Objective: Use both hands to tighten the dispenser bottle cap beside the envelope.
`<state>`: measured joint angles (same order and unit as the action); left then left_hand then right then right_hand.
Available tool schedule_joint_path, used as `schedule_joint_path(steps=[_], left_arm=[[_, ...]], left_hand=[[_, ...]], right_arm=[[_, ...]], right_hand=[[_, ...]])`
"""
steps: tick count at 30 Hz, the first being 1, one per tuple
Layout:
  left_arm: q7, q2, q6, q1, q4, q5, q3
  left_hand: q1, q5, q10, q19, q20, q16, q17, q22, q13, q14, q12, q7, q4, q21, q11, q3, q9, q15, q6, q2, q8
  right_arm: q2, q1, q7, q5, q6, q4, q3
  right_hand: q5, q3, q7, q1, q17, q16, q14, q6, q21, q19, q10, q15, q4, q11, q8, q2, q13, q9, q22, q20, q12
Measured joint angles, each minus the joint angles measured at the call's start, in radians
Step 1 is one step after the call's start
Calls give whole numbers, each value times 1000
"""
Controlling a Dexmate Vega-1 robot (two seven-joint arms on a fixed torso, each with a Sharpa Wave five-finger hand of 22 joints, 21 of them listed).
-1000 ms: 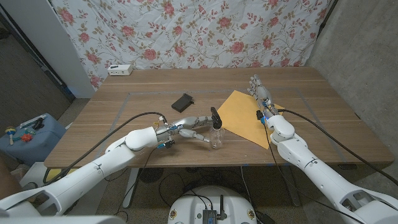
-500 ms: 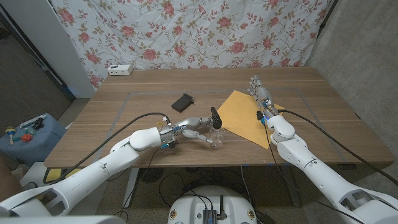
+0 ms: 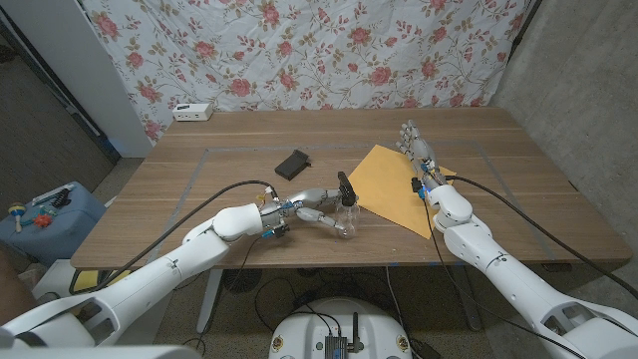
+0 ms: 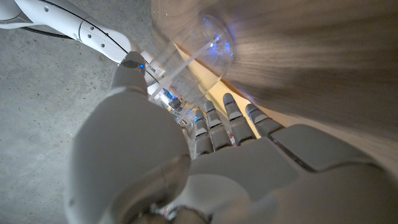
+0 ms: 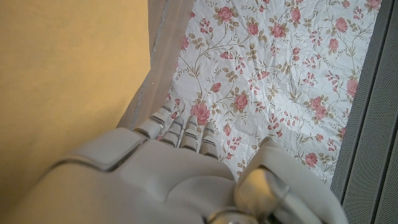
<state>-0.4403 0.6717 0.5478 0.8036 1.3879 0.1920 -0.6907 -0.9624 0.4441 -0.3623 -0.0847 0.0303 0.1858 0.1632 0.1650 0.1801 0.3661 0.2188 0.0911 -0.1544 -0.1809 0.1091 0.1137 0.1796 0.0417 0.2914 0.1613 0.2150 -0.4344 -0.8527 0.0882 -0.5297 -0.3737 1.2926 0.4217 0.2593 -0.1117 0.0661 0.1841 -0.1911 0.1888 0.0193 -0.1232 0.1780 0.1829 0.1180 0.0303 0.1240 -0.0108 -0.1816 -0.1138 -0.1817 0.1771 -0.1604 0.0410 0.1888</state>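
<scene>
A clear dispenser bottle [image 3: 347, 221] with a black pump top [image 3: 344, 185] stands upright just off the near left corner of the tan envelope [image 3: 399, 184]. My left hand [image 3: 313, 205] reaches in from the bottle's left, fingers spread, with the fingertips [image 3: 332, 219] close beside the bottle body. In the left wrist view the bottle [image 4: 208, 40] sits just beyond my fingers [image 4: 230, 115], with a small gap between them. My right hand [image 3: 419, 150] is open, fingers straight, over the envelope's far edge. The right wrist view has the envelope [image 5: 68, 62] beside my right hand [image 5: 155, 174].
A small black flat object [image 3: 294, 163] lies on the wooden table [image 3: 199, 179] behind the left hand. A white box [image 3: 192, 112] sits at the far left edge. A floral cloth [image 3: 299, 50] hangs behind the table. A blue bin [image 3: 45, 214] stands on the floor at left.
My left hand has slid a little to the right, closing in on the bottle. The right arm and the bottle have stayed put.
</scene>
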Motion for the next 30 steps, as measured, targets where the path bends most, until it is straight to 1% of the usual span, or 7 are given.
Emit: schedule_joint_path(steps=[7,9,11,14,18,24,30], left_arm=[[-12,-8,2,-7,-11,11,-5],[-16,-10,2,-8,-13,13,-7],[-21,-12,3,-10,-17,18,-9],[-25,-15,4,-12,-20,22,-10],[-31,-18,6,-14,-23,27,-12],[-35,-19,8,-14,-25,34,-13],[-37,-19,9,-12,-25,38,-13]], left_hand=[[-33,-1,-49,-8,8,8,0,0,4,42,8,28,5,-5,39,-14,0,3,53,-18,0],[-42,-6,-66,-12,8,8,0,0,4,54,14,34,8,-5,50,-17,0,3,74,-26,8],[-65,-8,-88,-17,9,8,0,0,4,69,16,44,8,-5,63,-17,0,4,99,-31,8],[-87,-8,-111,-24,6,8,0,0,4,79,23,54,8,-5,71,-16,0,5,126,-40,8],[-112,-16,-136,-29,9,8,0,0,5,97,23,55,4,-5,71,-12,0,5,156,-54,15],[-130,-23,-164,-35,6,8,2,0,9,111,32,54,4,-5,73,-12,0,5,190,-62,15],[-149,-38,-187,-49,9,8,2,0,15,140,37,42,6,-5,77,-4,5,8,222,-72,19]], right_arm=[[2,-1,0,-2,-5,-4,-1],[2,-3,0,-3,-6,-4,-2],[2,-5,1,-4,-7,-4,-2],[2,-7,2,-4,-9,-4,-3],[2,-10,3,-4,-11,-4,-4],[2,-16,5,-5,-14,2,-5],[3,-19,8,-4,-15,5,-5]], right_hand=[[0,0,0,0,0,0,0,0,0,0,0,0,0,0,0,0,0,0,0,0,0],[0,0,0,0,0,0,0,0,0,0,0,0,0,0,0,0,0,0,0,0,0],[0,0,0,0,0,0,0,0,0,0,0,0,0,0,0,0,0,0,0,0,0],[0,0,0,0,0,0,0,0,0,0,0,0,0,0,0,0,0,0,0,0,0],[0,0,0,0,0,0,0,0,0,0,0,0,0,0,0,0,0,0,0,0,0],[0,0,0,0,0,0,0,0,0,0,0,0,0,0,0,0,0,0,0,0,0],[0,0,0,0,0,0,0,0,0,-4,0,0,0,0,0,0,0,0,0,-4,0]])
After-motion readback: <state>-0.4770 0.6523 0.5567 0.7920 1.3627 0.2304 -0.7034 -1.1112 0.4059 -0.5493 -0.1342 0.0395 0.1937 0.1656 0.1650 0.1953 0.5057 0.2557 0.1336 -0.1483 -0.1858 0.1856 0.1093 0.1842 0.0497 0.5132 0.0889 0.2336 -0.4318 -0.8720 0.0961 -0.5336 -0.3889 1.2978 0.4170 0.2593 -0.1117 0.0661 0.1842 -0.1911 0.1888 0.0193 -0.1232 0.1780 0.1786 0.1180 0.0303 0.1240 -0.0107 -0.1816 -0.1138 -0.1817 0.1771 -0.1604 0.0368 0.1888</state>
